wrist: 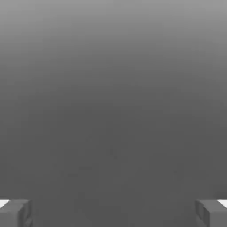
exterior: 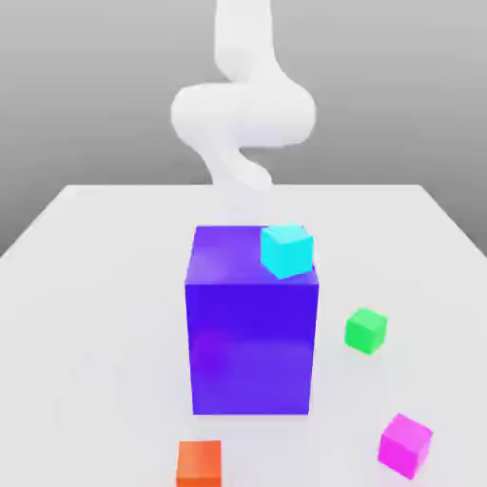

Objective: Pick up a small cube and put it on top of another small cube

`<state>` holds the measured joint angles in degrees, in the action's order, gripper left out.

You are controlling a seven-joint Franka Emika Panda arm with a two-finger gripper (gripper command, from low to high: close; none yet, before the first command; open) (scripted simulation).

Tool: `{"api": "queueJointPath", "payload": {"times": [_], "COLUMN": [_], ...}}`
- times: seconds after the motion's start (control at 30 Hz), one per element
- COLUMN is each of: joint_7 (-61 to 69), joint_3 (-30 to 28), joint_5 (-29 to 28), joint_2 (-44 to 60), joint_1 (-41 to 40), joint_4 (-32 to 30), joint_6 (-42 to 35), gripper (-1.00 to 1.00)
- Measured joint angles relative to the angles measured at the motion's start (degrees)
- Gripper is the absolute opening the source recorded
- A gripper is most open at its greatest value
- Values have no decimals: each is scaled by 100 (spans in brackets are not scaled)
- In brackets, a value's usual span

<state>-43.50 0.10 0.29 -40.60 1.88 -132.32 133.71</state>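
As the gripper (wrist: 113,213) stood wide open, empty | exterior view: magenta cube (exterior: 405,446) lay at the blue block's (exterior: 252,347) 4 o'clock, green cube (exterior: 366,331) at 3 | pickup apparently pending; next move needed block clearance

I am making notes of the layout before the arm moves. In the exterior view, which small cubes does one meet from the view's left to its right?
Orange cube, cyan cube, green cube, magenta cube.
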Motion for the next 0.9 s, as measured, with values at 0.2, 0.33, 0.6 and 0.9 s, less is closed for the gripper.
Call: {"api": "queueJointPath", "payload": {"times": [0.2,0.33,0.6,0.9], "joint_7": [580,946,1580,1972], "joint_3": [71,158,433,598], "joint_5": [82,121,63,-416], "joint_2": [1282,2112,3774,5654], "joint_1": [423,664,1098,1544], "joint_4": [-131,-216,-387,-558], "joint_6": [473,780,1394,2105], "gripper": [0,0,0,0]}}
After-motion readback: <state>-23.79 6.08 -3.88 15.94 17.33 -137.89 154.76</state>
